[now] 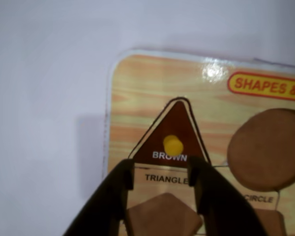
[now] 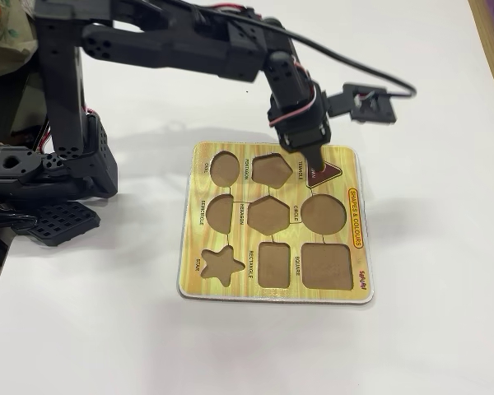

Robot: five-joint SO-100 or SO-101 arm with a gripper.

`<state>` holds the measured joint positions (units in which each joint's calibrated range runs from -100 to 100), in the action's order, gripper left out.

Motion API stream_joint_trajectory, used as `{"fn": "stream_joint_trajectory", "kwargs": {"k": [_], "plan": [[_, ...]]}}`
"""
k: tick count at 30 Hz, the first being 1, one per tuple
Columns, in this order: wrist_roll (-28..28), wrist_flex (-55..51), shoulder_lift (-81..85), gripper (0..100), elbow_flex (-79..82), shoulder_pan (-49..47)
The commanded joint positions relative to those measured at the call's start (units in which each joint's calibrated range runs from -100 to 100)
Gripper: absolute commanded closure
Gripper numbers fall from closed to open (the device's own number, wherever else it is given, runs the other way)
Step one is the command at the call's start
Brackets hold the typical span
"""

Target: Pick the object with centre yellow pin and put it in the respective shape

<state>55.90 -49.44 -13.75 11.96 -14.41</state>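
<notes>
While the brown triangle point(image 1: 173, 133) sits seated in its recess on the shapes board point(image 1: 132, 78), the claw point(image 1: 161, 173) hovers just below its base edge in the wrist view, fingers parted, empty.

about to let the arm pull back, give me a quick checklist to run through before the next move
1. Brown triangle inside its cutout on the puzzle board: ok, it appears to lie within the outline in the wrist view.
2. Triangle flush with the board: cannot tell, no side angle.
3. Gripper let go of the yellow knob: ok, the fingers stand apart with the knob beyond their tips.
4. Way up is free: ok in the fixed view, nothing above the board but the arm itself.
5. Board lying flat on the white table: ok.
6. Other cutouts, such as the circle, empty: ok.
</notes>
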Motion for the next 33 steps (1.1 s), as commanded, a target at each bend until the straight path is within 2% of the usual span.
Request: {"fn": "stream_joint_trajectory", "kwargs": {"k": [1,14,33], "plan": [[0.1,0.5,8.5,87,2.0,-0.1],[0.2,0.6,38.4,87,24.2,1.8],[0.2,0.6,71.2,87,42.1,1.9]]}}
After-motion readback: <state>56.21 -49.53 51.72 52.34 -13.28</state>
